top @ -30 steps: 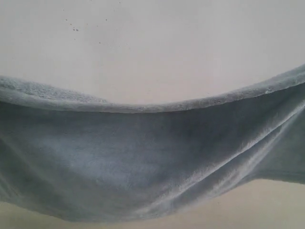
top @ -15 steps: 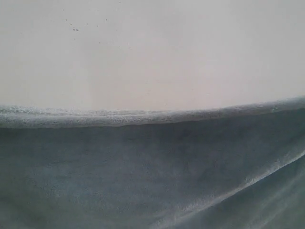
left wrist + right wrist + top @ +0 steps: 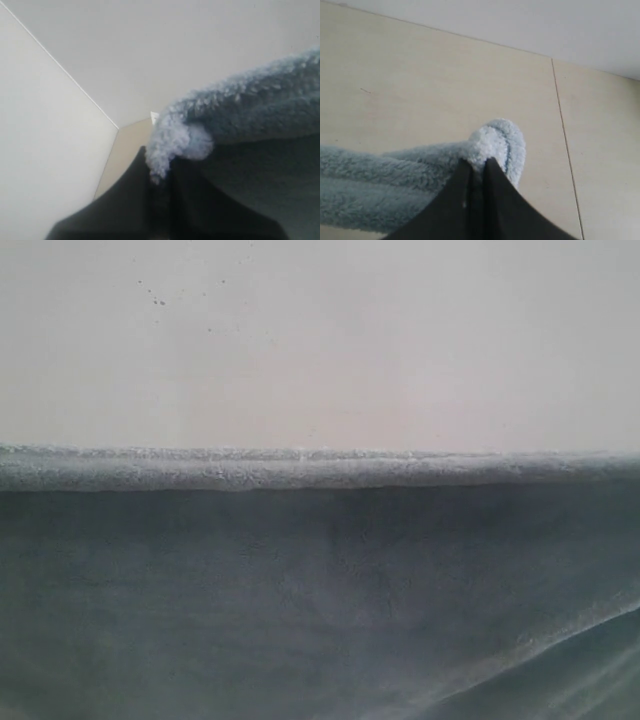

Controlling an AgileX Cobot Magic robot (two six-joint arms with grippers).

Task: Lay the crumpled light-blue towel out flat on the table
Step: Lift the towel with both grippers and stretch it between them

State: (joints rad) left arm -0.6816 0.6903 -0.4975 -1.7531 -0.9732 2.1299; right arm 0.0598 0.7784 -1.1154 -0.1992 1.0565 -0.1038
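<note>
While the towel point(image 3: 320, 600) hangs across the exterior view, it fills the whole lower half of the picture from one side to the other. Its upper hemmed edge point(image 3: 300, 470) runs as an almost straight, level line and looks pulled tight. Below the hem the cloth is mostly smooth, with one slanting fold point(image 3: 560, 635) near the lower right corner. Behind the towel there is a pale wall point(image 3: 400, 350) with a few small dark specks point(image 3: 157, 300). No gripper and no table is visible in this view, because the grippers are outside the picture and the cloth covers the table.

In the left wrist view, the left gripper point(image 3: 160, 172) appears as two dark fingers pressed together, and a fluffy corner of the towel point(image 3: 250, 100) is pinched between them. The cloth goes away from the fingers as a thick rolled edge. Behind it are white surfaces and a narrow beige strip point(image 3: 125, 150); I cannot tell if this strip is the table.

In the right wrist view, the right gripper point(image 3: 478, 167) is also clamped onto the towel point(image 3: 380, 185), holding a rounded fold of its edge. The cloth is held above the beige table point(image 3: 420, 75), which has a thin seam point(image 3: 562, 140).
</note>
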